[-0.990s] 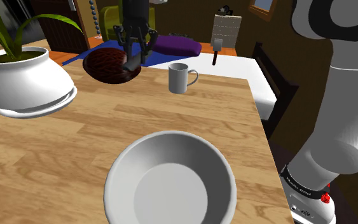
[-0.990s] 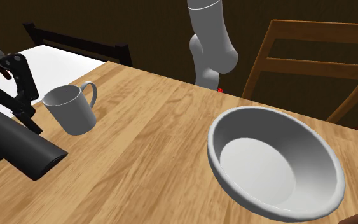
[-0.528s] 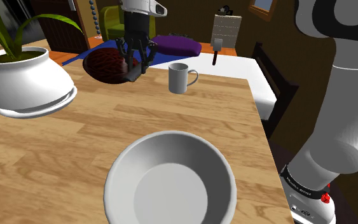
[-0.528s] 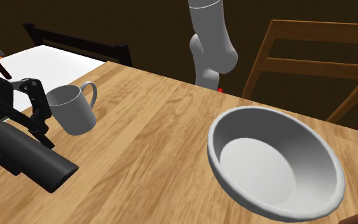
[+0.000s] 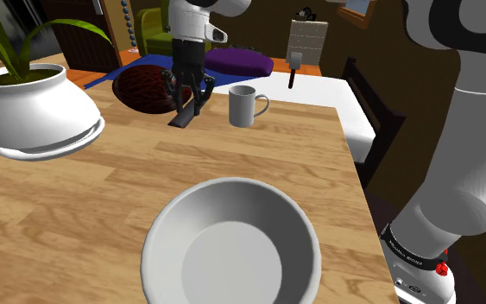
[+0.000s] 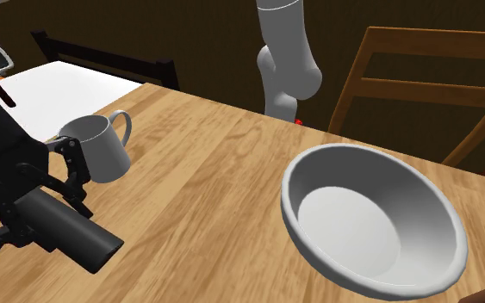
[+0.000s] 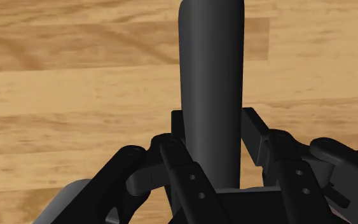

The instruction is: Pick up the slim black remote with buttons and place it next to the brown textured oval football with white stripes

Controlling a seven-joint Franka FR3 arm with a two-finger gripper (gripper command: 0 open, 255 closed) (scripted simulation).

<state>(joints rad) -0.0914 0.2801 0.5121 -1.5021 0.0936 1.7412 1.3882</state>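
My black gripper (image 5: 189,93) is shut on the slim black remote (image 5: 183,115), which points down at a slant with its lower tip at or just above the wooden table (image 5: 103,199). The dark brown oval football (image 5: 144,87) lies just to the shoulder view's left of the remote, at the table's far edge. In the wrist view the remote (image 7: 211,76) runs out between the fingers over bare wood, with the gripper (image 7: 212,130) clasping its sides. In the second exterior view the remote (image 6: 75,234) sticks out of the gripper (image 6: 38,202) low over the table.
A grey mug (image 5: 246,105) stands close to the remote on the shoulder view's right, mug (image 6: 100,146). A large grey bowl (image 5: 232,246) sits near the front. A white plant pot (image 5: 38,110) stands at the left. A wooden chair (image 6: 421,82) is behind the table.
The gripper has come down with the remote and shifted toward the shoulder view's right, from over the football to the table beside it, nearer the mug.
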